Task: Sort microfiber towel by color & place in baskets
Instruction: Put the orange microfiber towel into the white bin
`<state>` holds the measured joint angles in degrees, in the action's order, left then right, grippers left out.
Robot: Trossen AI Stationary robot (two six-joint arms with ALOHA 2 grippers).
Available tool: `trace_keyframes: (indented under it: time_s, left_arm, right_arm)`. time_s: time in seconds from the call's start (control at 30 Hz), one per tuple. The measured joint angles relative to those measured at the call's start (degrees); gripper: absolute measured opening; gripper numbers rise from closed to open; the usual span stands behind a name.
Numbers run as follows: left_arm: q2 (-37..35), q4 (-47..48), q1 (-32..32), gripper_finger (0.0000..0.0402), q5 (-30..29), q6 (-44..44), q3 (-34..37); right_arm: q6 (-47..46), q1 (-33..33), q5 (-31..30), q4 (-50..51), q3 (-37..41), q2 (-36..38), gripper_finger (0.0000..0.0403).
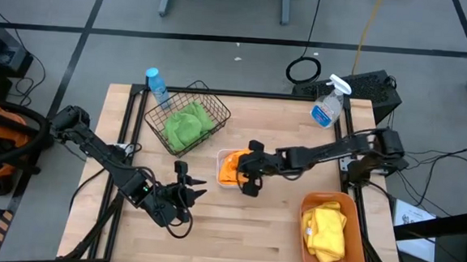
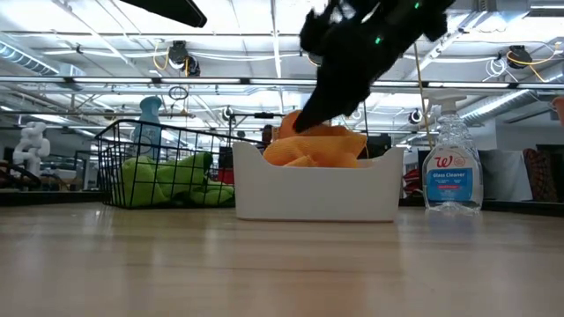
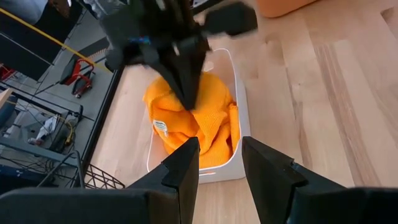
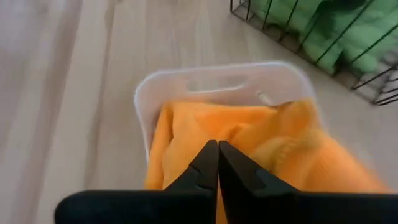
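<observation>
Wooden table (image 1: 260, 230), right gripper (image 1: 245, 179) pressed together over orange towels (image 4: 261, 143), white tray (image 4: 186, 84).

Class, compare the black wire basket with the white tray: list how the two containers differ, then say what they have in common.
The black wire basket has open mesh walls you can see through; the white tray has solid walls. The wire basket holds green towels; the white tray holds orange towels. In the high view the basket looks larger than the tray, and it sits turned at an angle to the table edge. Both stand on the wooden table and hold towels of one colour.
</observation>
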<state>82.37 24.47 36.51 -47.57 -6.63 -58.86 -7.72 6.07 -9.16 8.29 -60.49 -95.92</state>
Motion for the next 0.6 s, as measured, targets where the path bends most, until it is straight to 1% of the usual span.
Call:
trace_keyframes:
  time_s: [0.23,0.37,0.47,0.6]
  left_arm:
    - [0.0,0.0,0.4,0.0129,0.1,-0.6,0.0]
    - [0.0,0.0,0.7,0.0129,0.4,-0.6,0.0]
    - [0.0,0.0,1.1,0.0129,0.4,-0.6,0.0]
    - [0.0,0.0,1.1,0.0129,0.4,-0.6,0.0]
  right_arm:
    - [-3.7,-1.2,0.2,-0.2,0.0,-8.1,0.0004]
    - [-5.5,-1.3,0.2,-1.1,-0.1,-10.7,0.0004]
    - [-5.6,-1.1,0.2,-1.2,-0.1,-10.9,0.0004]
    - [-5.5,-1.1,0.4,-0.1,0.0,-8.7,0.0004]
